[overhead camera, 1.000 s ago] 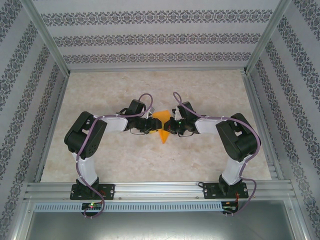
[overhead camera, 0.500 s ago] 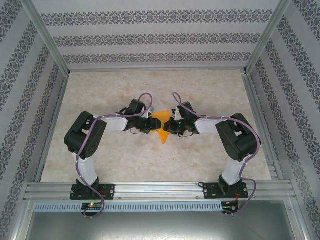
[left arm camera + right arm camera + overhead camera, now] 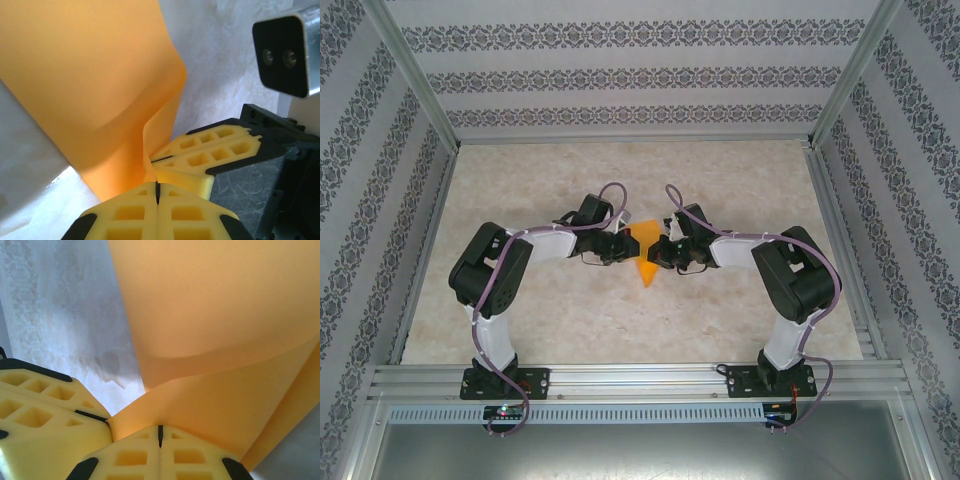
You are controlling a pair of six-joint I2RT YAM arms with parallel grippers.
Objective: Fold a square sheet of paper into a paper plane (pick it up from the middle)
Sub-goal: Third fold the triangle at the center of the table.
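While the top camera looks down, the left arm [image 3: 495, 275] rises from its base on the near rail [image 3: 640, 375] and bends inward toward mid-table. The left gripper [image 3: 622, 250] points right, with its fingers at the left edge of the orange sheet [image 3: 642, 240].

Left wrist view: the left gripper [image 3: 157, 190] has its fingers pressed flat together with no gap at the seam. The sheet [image 3: 90, 85] comes up out of the pinch just left of that seam. The paper is bowed here, with a soft curved ridge across it rather than a sharp crease.

Sheet location: over the centre of the marbled table [image 3: 550, 320], held between the two grippers. A pointed corner hangs toward the near side below them. Cannot tell whether that corner touches the table.

The right gripper [image 3: 659, 252] points left at the sheet's right edge, nearly tip to tip with the left one. In the left wrist view the right gripper [image 3: 162, 159] is closed on the sheet, and the paper edge enters the slit between its yellow pads [image 3: 210, 152].

Right wrist view: the right gripper [image 3: 160, 432] has its fingers closed tight, and the sheet [image 3: 215, 315] fans up from the seam. The left gripper [image 3: 102, 416] sits just beside it at lower left, with its tips on the same paper. The right arm [image 3: 800, 275] mirrors the left, its base on the near rail.
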